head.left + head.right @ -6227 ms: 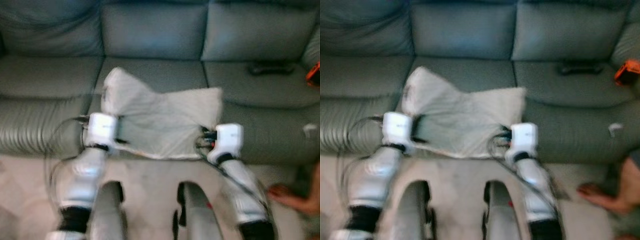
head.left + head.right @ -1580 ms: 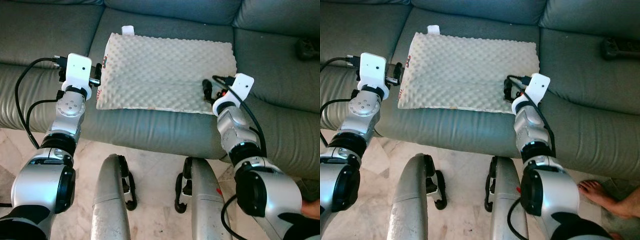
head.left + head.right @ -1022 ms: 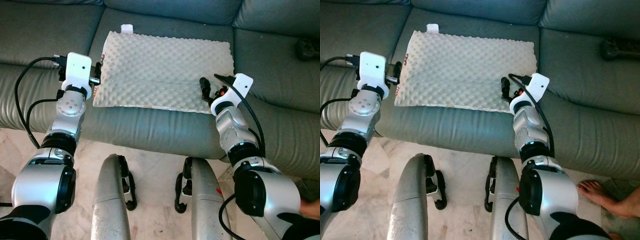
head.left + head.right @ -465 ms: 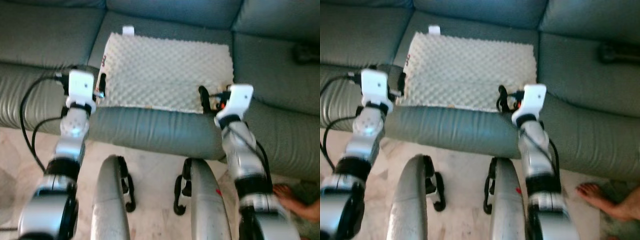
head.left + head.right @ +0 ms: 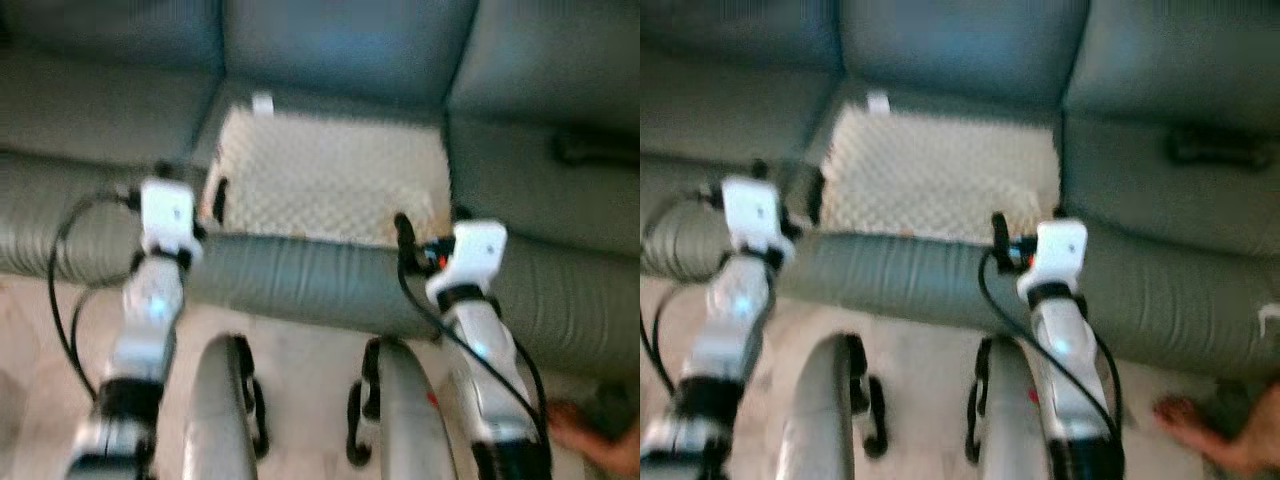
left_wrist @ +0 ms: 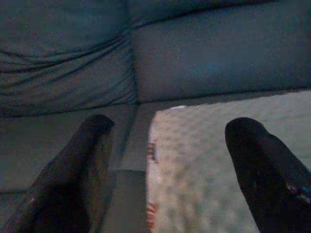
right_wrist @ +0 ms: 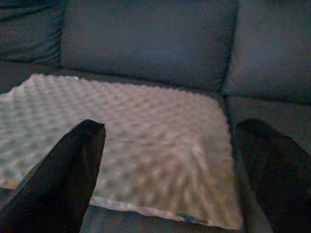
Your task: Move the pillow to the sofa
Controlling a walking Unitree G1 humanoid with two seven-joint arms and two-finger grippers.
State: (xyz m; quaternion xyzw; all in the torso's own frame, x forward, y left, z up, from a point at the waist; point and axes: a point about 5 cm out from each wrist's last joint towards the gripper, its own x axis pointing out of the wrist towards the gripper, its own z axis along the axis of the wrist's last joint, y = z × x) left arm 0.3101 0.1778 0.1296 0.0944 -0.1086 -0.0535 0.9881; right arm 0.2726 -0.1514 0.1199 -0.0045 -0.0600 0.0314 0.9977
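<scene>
The cream, bumpy pillow lies flat on the middle seat of the grey-green sofa. My left gripper hovers by the pillow's near left corner, at the seat's front edge. In the left wrist view, the left gripper is open and empty, with the pillow beyond its fingers. Off the near right corner sits my right gripper. The right wrist view shows the right gripper open too, and the pillow lies apart from its fingers. The head views are blurred.
A dark object rests on the right seat cushion. A person's bare foot is on the pale floor at the lower right. My own legs stand close to the sofa's front.
Six seconds ago both grippers held the pillow against the sofa. It now lies flat, and both grippers have drawn back from it to the seat's front edge. The camera has tilted up.
</scene>
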